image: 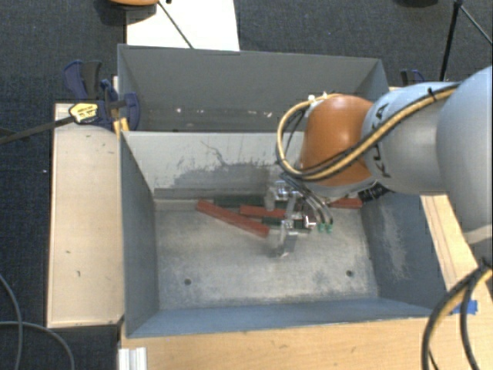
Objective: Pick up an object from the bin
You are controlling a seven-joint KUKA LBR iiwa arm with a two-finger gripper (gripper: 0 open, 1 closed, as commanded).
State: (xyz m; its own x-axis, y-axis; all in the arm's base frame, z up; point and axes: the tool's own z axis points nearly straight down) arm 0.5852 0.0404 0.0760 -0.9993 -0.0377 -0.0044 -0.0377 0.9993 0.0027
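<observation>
- scuffed grey metal bin (231,284), dull flat floor, smooth sloping walls.
- long thin red sticks (227,214) lying flat and crossed at the floor's far centre, a dark stick (231,202) among them.
- metal gripper (283,241) under a rounded glossy orange cover (335,141), low over the sticks' right ends.
- apart or together: cannot tell.

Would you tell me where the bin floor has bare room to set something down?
The bin floor is bare along the front wall and by the left wall. It is crowded at the back: red and dark sticks lie there, the gripper over one end.
</observation>
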